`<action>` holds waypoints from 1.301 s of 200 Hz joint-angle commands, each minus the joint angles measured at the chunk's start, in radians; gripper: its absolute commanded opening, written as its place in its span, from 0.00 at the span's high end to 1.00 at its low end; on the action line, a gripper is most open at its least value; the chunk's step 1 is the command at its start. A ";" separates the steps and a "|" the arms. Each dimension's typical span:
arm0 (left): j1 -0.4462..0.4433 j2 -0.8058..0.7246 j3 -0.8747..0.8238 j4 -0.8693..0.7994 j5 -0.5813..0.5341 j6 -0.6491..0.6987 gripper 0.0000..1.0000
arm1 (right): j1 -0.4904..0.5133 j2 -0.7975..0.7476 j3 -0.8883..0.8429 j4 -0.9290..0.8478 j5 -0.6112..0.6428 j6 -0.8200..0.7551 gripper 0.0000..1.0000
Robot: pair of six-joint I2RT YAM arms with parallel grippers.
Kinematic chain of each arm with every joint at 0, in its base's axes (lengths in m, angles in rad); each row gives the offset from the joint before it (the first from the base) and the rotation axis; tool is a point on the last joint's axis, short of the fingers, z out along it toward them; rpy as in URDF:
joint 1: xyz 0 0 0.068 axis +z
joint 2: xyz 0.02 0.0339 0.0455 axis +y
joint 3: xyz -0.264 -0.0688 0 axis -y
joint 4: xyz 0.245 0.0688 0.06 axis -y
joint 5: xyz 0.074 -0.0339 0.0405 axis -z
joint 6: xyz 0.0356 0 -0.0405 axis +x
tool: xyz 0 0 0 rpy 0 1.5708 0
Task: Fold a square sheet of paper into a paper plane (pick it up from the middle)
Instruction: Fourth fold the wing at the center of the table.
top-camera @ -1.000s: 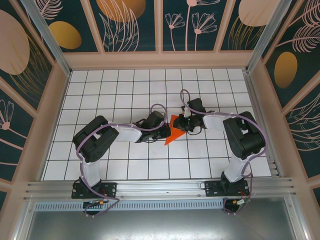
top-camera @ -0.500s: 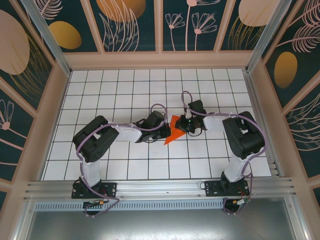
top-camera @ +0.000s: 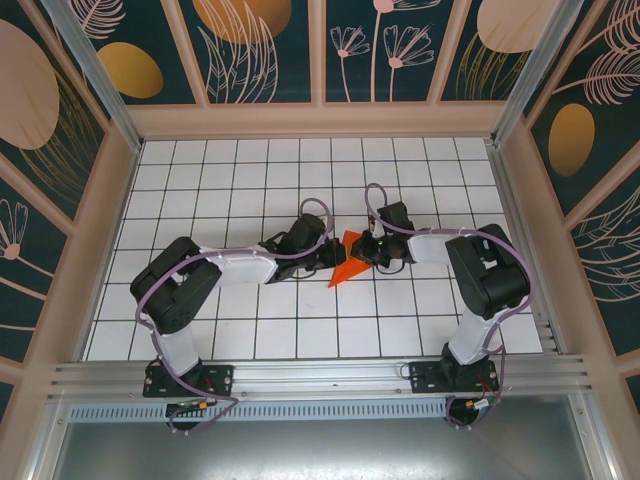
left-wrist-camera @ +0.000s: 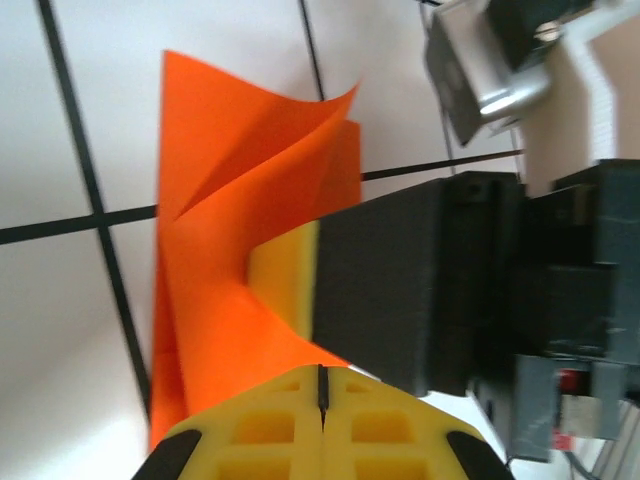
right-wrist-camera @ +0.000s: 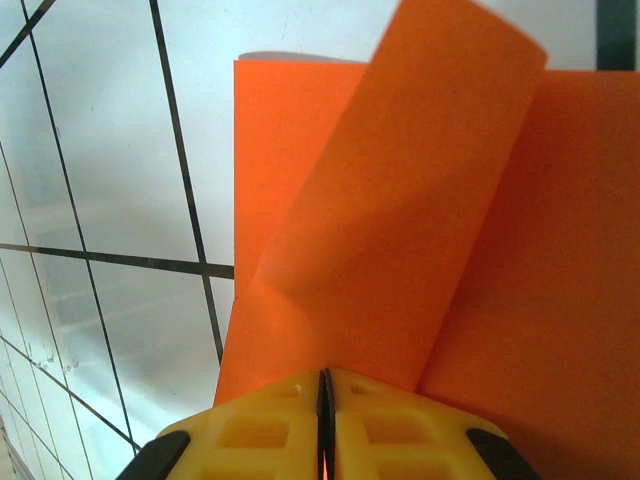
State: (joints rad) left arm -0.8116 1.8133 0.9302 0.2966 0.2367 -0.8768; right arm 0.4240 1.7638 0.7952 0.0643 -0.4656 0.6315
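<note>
Here's the white tiled surface (top-camera: 200, 180) with black grid lines, teal flower-print wall panels (top-camera: 270, 50) all round, silver metal rail (top-camera: 320, 375) up front.

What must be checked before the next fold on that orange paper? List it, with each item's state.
1. Right gripper grips the paper sheet: cannot tell; jaws slightly open, orange shows in their seam.
2. Left gripper grips the sheet: cannot tell; jaws shut, paper runs beneath them.
3. Folded flap lies flat: not ok, it curls upward.
4. Sheet sits between both grippers on the tiled table: ok.
5. Edges line up: cannot tell.
</note>
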 commanded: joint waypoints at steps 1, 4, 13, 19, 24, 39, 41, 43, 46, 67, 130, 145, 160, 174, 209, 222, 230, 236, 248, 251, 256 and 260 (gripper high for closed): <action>-0.011 -0.001 -0.025 0.044 0.047 -0.042 0.94 | -0.015 0.026 -0.048 -0.097 0.077 0.004 0.88; -0.012 0.001 -0.025 0.040 0.046 -0.044 0.94 | -0.016 0.026 -0.048 -0.098 0.079 0.004 0.88; -0.014 0.012 -0.026 0.036 0.047 -0.055 0.95 | -0.015 0.026 -0.048 -0.096 0.078 0.004 0.88; -0.015 0.019 -0.028 0.032 0.046 -0.060 0.95 | -0.016 0.028 -0.048 -0.097 0.079 0.005 0.88; -0.015 0.022 -0.032 0.029 0.041 -0.063 0.95 | -0.016 0.030 -0.048 -0.099 0.079 0.005 0.88; -0.015 0.031 -0.047 0.025 0.033 -0.075 0.96 | -0.015 0.032 -0.049 -0.099 0.079 0.005 0.88; -0.015 0.032 -0.050 0.026 0.033 -0.077 0.96 | -0.016 0.033 -0.049 -0.098 0.079 0.005 0.88; -0.015 0.032 -0.051 0.027 0.034 -0.078 0.96 | -0.015 0.033 -0.049 -0.100 0.079 0.004 0.88; -0.015 0.036 -0.054 0.027 0.036 -0.080 0.96 | -0.016 0.034 -0.048 -0.100 0.079 0.005 0.88; -0.015 0.048 -0.064 0.031 0.046 -0.092 0.97 | -0.016 0.037 -0.048 -0.102 0.079 0.005 0.88; -0.015 0.062 -0.091 -0.011 0.021 -0.094 0.97 | -0.019 0.039 -0.043 -0.117 0.087 0.001 0.88; -0.015 0.060 -0.099 -0.026 0.012 -0.092 0.97 | -0.021 0.041 -0.045 -0.119 0.088 0.001 0.88; -0.015 0.058 -0.101 -0.046 0.000 -0.092 0.97 | -0.022 0.042 -0.045 -0.121 0.090 0.000 0.88; -0.014 0.059 -0.100 -0.063 -0.006 -0.093 0.96 | -0.022 0.044 -0.045 -0.124 0.090 0.000 0.88; -0.015 0.040 -0.083 -0.033 0.026 -0.110 0.96 | -0.024 0.047 -0.044 -0.127 0.091 -0.002 0.88; -0.014 0.012 -0.076 -0.022 0.032 -0.102 0.96 | -0.025 0.047 -0.044 -0.130 0.091 -0.003 0.88; -0.015 -0.004 -0.074 -0.022 0.033 -0.097 0.96 | -0.025 0.048 -0.044 -0.131 0.091 -0.003 0.88; -0.015 -0.014 -0.074 -0.020 0.035 -0.095 0.96 | -0.024 0.047 -0.044 -0.131 0.090 -0.003 0.88; -0.017 -0.025 -0.077 -0.010 0.052 -0.096 0.95 | -0.024 0.048 -0.044 -0.131 0.090 -0.003 0.88; -0.017 -0.025 -0.076 -0.008 0.055 -0.098 0.95 | -0.024 0.048 -0.045 -0.131 0.089 -0.002 0.88; -0.018 -0.025 -0.077 -0.006 0.059 -0.100 0.95 | -0.025 0.046 -0.045 -0.130 0.087 -0.003 0.88; -0.019 -0.024 -0.079 -0.004 0.063 -0.101 0.95 | -0.024 0.047 -0.046 -0.127 0.087 -0.001 0.88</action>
State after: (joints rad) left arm -0.8242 1.8248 0.8490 0.2913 0.2615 -0.9710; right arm 0.4202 1.7641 0.7910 0.0711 -0.4709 0.6346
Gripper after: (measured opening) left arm 0.067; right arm 0.117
